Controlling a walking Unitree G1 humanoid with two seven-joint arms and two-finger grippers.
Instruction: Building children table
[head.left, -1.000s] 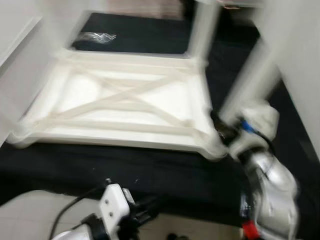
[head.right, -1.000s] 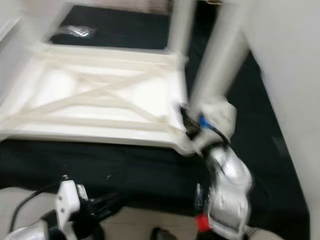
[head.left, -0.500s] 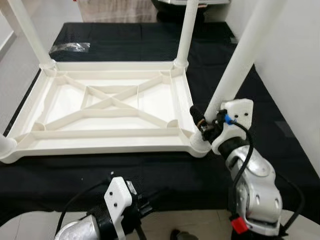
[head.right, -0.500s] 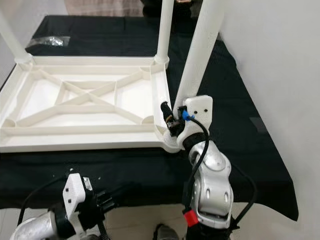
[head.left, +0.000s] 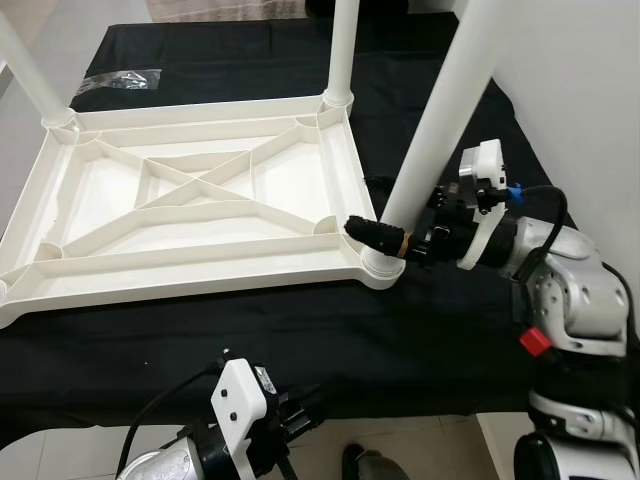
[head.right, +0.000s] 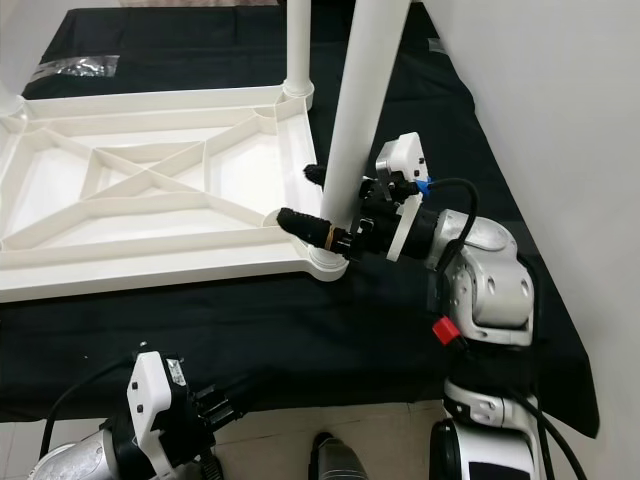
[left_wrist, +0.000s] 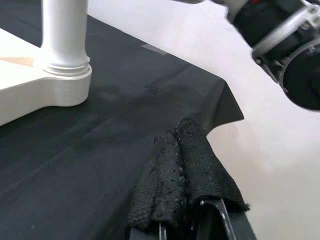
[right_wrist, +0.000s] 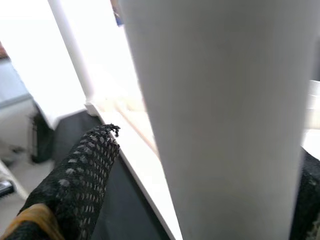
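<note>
A white plastic children's table (head.left: 190, 262) lies upside down on a black cloth, its ribbed underside facing up. Legs stand in the far-left corner (head.left: 25, 72) and the far-right corner (head.left: 343, 45). A third leg (head.left: 445, 110) rises from the near-right corner socket. My right gripper (head.left: 387, 212) reaches in from the right and is open around this leg just above the socket, one black finger (head.left: 372, 234) in front and one behind. The right wrist view has the leg (right_wrist: 225, 125) close up beside a finger (right_wrist: 80, 175). My left gripper (left_wrist: 182, 137) hangs shut and idle below the cloth's front edge.
The black cloth (head.left: 300, 330) covers a low platform that ends at a front edge near me. A white wall (head.left: 580, 90) runs close along the right side. A clear plastic bag (head.left: 120, 78) lies at the far left on the cloth. Pale floor tiles show below.
The camera has shifted and steadied. My right forearm has swung out to the right of the near-right leg, so its fingers now cross the leg's base sideways. The left arm stays idle.
</note>
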